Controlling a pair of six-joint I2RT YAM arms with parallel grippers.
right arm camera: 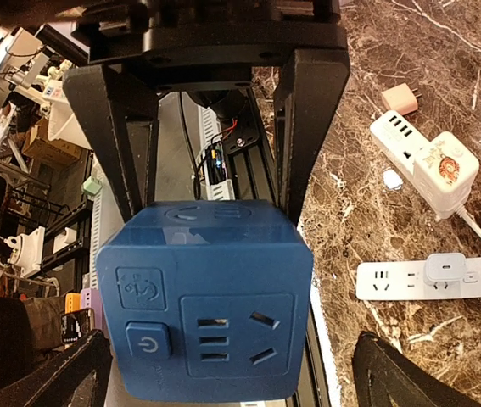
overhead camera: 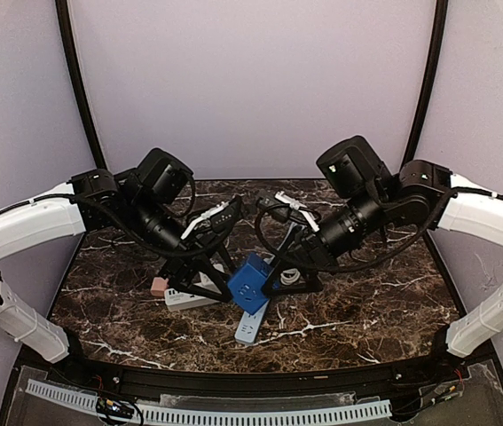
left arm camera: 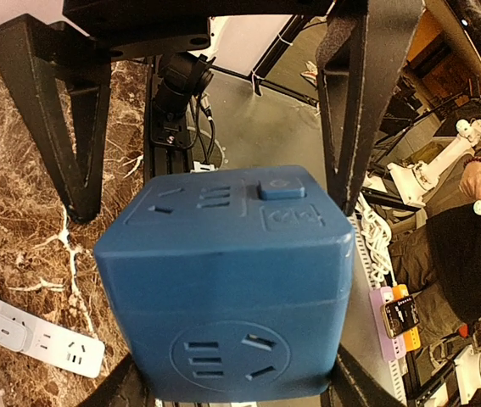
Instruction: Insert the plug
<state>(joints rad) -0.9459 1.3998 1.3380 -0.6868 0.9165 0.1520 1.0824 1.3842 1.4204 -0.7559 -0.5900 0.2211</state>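
Two tools meet over the middle of the tabletop (overhead camera: 366, 311) with one load between them.

Item 1, blue socket cube (overhead camera: 249, 284): the task's thing. It sits between the arms, over the far end of a white power strip (overhead camera: 249, 330). Outlet faces and a power button show in both wrist views. Its plug pins are on no visible face, so they are presumably underneath or behind.

Item 2, left tool (left arm camera: 236, 360): closed on the cube, fingers pressed against its two lower edges. Judged purpose: to hold the cube up and hand it over to the right tool.

Item 3, right tool (right arm camera: 232, 339): spread wide and gripping nothing, with the cube in the span between its fingers and a gap on one side. Judged purpose: to close on the cube and take it over from the left tool.

Item 4, surroundings: a white charger block (overhead camera: 187, 298) and a pink charger (overhead camera: 157, 286) just beside it, both left of the cube.

Obstructions: a small white adaptor (right arm camera: 445, 268) already fills one outlet of a strip. Both tools are well above the strip, and outlets at its near end show. With the pins unseen, alignment looks like the likely difficulty.
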